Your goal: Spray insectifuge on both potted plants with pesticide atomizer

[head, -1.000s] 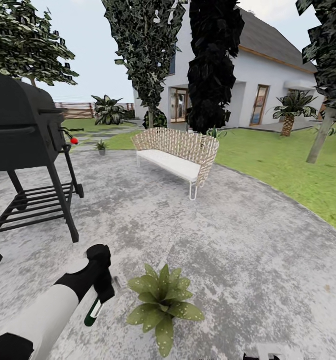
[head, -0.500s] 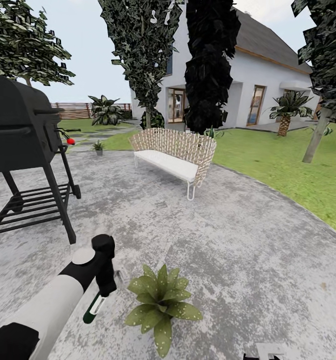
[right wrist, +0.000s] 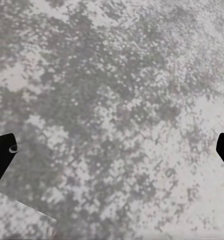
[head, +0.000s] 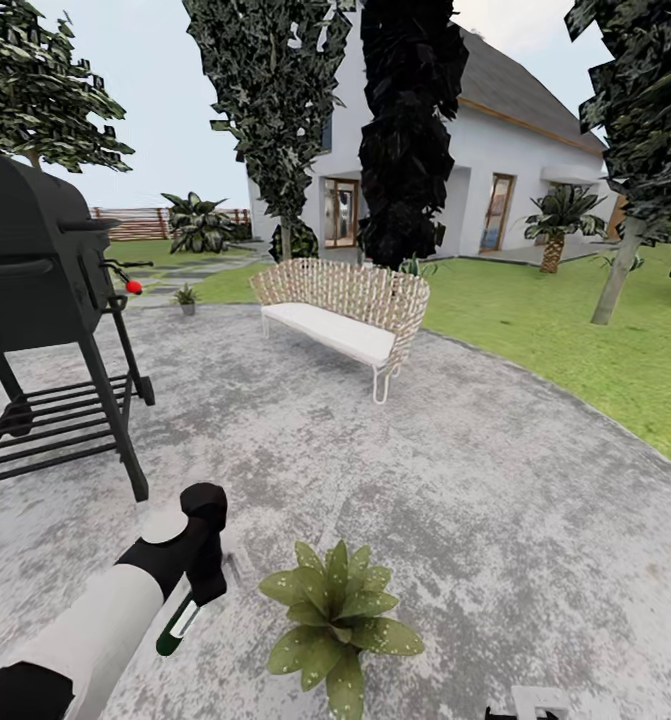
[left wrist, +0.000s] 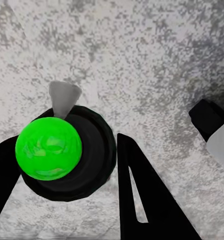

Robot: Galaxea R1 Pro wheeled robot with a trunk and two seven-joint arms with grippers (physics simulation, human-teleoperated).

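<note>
Head view, landmark: the near potted plant (head: 341, 622), a rosette of pointed green leaves, sits on the grey paved patio (head: 495, 480) low in the scene.
Left hand: the left hand (head: 203, 580) hangs just beside the near potted plant, on the barbecue grill's (head: 35, 300) side of it, clenched on the pesticide atomizer (head: 177, 627).
Atomizer's axis: the slim dark green bottle slants down and away from the plant, its free end toward the paving; in the left wrist view it shows end-on between the dark fingers (left wrist: 142, 200) as a bright green disc (left wrist: 48, 148) in a black ring, with bare paving beyond.
Key relation: the plant lies to the bottle's side, not along its long axis, and the grey nozzle sticks out from that side, already toward the leaves.
Nearer arm: the left one, already loaded.
Right hand: the right hand (right wrist: 112, 150) points at bare patio, its finger tips spread wide with nothing between them.
Second plant: the far potted plant (head: 186, 298) stands well beyond the near one, past the grill, at the patio's far edge.
</note>
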